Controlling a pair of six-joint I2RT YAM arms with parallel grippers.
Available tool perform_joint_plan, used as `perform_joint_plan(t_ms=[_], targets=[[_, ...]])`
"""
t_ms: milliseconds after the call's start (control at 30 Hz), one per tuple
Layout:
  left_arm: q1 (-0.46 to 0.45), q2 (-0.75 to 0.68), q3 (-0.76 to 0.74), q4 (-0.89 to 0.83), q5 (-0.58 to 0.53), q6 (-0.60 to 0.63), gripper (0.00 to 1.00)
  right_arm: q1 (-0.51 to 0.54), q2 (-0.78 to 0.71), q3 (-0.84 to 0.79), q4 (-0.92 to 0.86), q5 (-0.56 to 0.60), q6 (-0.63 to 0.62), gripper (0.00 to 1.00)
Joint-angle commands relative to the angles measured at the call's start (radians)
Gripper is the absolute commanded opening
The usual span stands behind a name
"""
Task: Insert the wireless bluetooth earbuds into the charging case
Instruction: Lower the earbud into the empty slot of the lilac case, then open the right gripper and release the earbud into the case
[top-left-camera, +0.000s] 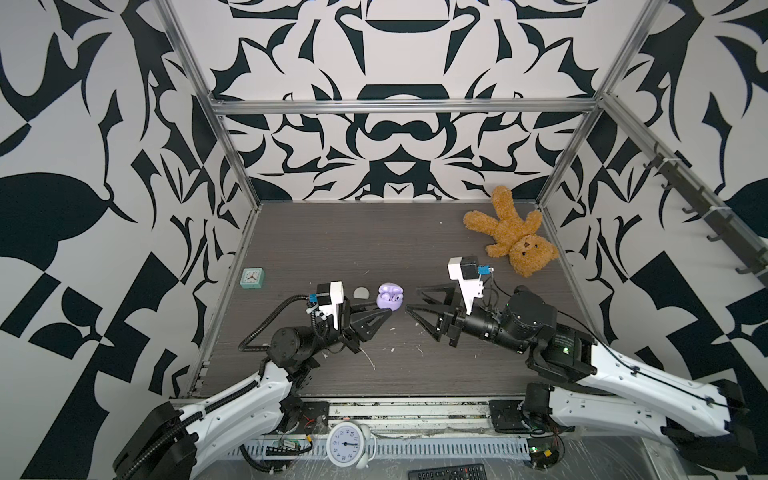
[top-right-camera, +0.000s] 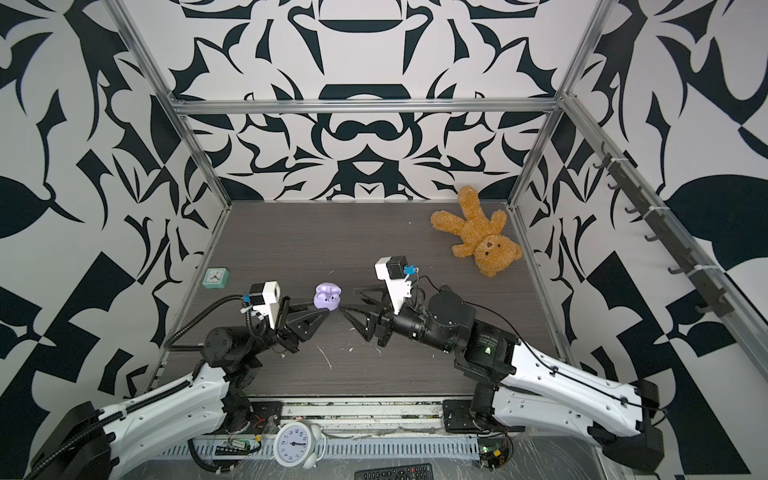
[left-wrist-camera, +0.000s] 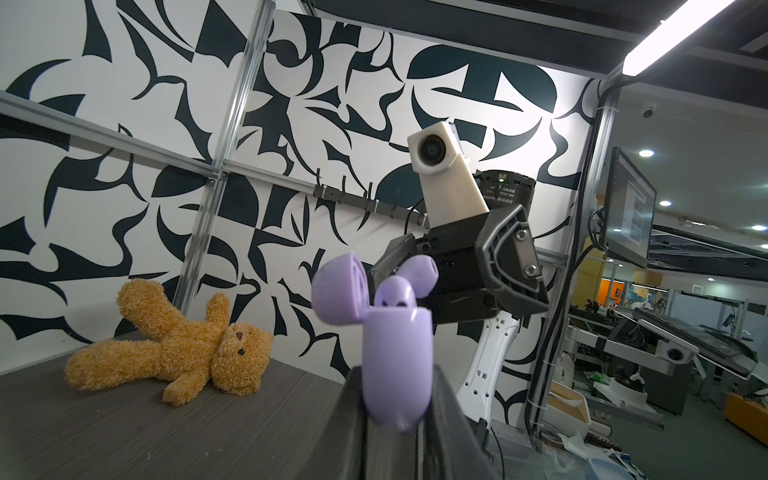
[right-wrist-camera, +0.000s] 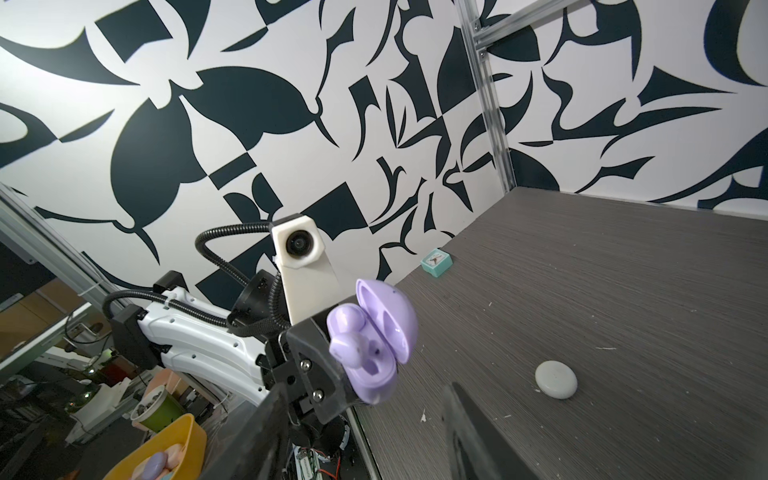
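A pale purple charging case (top-left-camera: 391, 300) (top-right-camera: 326, 300) hangs above the table with its lid (right-wrist-camera: 392, 316) swung open. My left gripper (top-left-camera: 384, 316) (left-wrist-camera: 395, 376) is shut on the case's lower body (left-wrist-camera: 395, 353). Two pale purple earbuds stand in the case, one (left-wrist-camera: 394, 293) low in its well and the second (left-wrist-camera: 420, 270) higher behind it. In the right wrist view the earbuds (right-wrist-camera: 347, 322) show side by side inside the case (right-wrist-camera: 374, 374). My right gripper (top-left-camera: 412, 300) (top-right-camera: 348, 300) (right-wrist-camera: 370, 411) is open just right of the case, holding nothing.
A pale round closed case (top-left-camera: 361, 292) (right-wrist-camera: 555, 379) lies on the table behind the left gripper. A mint alarm clock (top-left-camera: 252, 278) sits at the left wall and a teddy bear (top-left-camera: 511, 232) at the back right. White scraps (top-left-camera: 370, 359) litter the front.
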Motion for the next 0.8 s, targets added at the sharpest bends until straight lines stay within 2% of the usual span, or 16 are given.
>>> perform_joint_plan(t_ms=[0,133,233,767], targets=[[-0.001,-0.001,-0.009,0.051,0.007,0.0,0.0,0.004,0.04,0.061,0.017,-0.056,0.009,0.51],[-0.001,0.0,-0.013,0.05,0.006,0.003,0.0,0.004,0.06,0.077,0.028,-0.079,0.02,0.42],[-0.001,0.003,-0.013,0.05,0.011,0.003,0.0,0.005,0.06,0.082,0.029,-0.076,0.017,0.39],[-0.001,0.003,-0.016,0.052,0.011,0.006,0.0,0.005,0.071,0.098,-0.017,-0.026,-0.003,0.33]])
